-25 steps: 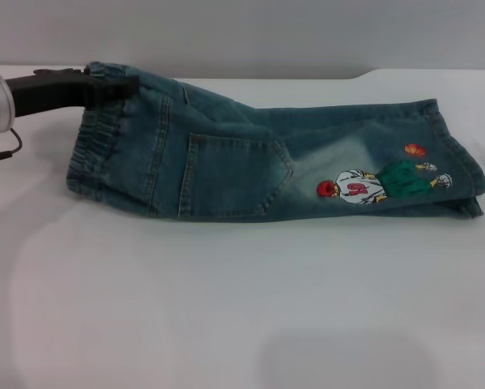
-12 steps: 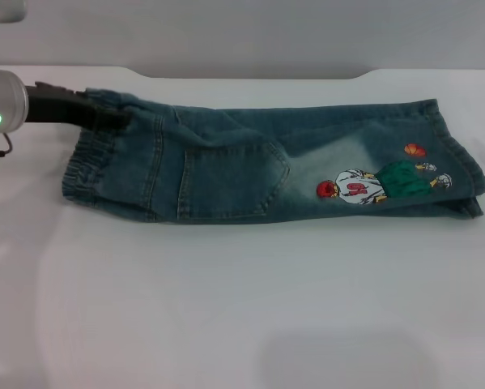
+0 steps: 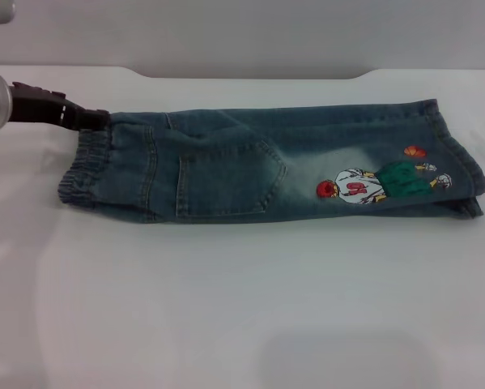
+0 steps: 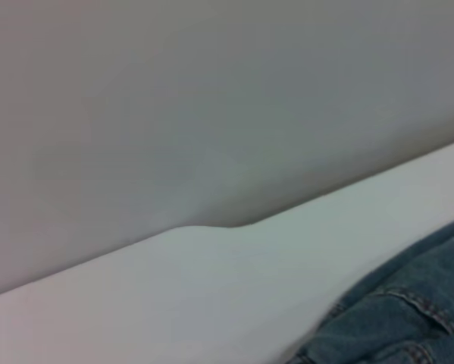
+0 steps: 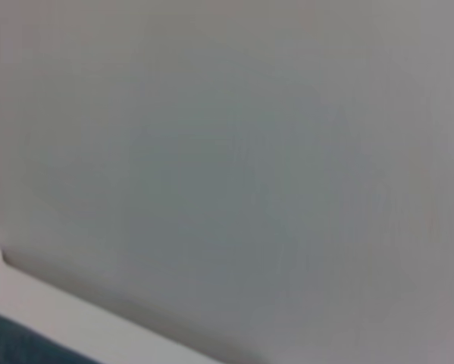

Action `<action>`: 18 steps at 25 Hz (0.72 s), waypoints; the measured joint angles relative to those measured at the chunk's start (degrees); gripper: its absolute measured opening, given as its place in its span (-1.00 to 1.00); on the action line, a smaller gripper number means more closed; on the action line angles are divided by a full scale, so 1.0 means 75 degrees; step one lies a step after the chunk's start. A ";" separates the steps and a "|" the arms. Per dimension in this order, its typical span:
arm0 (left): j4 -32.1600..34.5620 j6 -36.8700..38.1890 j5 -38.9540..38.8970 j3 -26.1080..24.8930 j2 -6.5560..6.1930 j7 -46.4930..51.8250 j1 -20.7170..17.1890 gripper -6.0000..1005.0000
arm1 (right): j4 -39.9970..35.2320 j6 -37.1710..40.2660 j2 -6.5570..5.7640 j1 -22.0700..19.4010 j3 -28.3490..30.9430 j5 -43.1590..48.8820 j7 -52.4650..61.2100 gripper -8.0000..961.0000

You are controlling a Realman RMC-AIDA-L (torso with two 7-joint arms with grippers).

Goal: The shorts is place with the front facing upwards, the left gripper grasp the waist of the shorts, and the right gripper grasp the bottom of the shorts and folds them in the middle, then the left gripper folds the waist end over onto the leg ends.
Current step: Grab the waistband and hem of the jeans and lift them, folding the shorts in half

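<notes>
The shorts (image 3: 250, 166) lie flat on the white table (image 3: 226, 308), doubled lengthwise, with the patch pocket and the cartoon embroidery (image 3: 363, 186) facing up. The gathered waist (image 3: 84, 166) is at the left. The leg ends (image 3: 461, 162) are at the right. My left gripper (image 3: 103, 120) reaches in from the left edge, low over the table, and is shut on the far corner of the waist. A piece of denim (image 4: 408, 318) shows in the left wrist view. My right gripper is out of view; the right wrist view shows mostly wall.
The table's far edge (image 3: 250, 74) runs just behind the shorts, with a grey wall beyond it. Bare tabletop stretches in front of the shorts.
The left gripper has drawn back to the left and sunk down with the waist. The raised waist corner now lies flat and the shorts are stretched out slightly leftward.
</notes>
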State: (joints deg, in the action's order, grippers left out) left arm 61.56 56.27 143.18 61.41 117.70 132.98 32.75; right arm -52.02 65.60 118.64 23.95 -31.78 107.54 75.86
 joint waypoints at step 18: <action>-0.0724 0.2309 -0.3891 -0.1817 -0.0114 -0.2808 -0.0676 0.57 | 0.0600 -0.0313 -0.0004 0.0227 0.0011 -0.0464 -0.0763 -0.29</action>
State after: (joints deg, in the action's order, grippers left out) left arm 56.14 73.58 114.00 47.79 116.84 111.92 27.68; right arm -47.51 63.26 118.61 25.65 -31.70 104.05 70.13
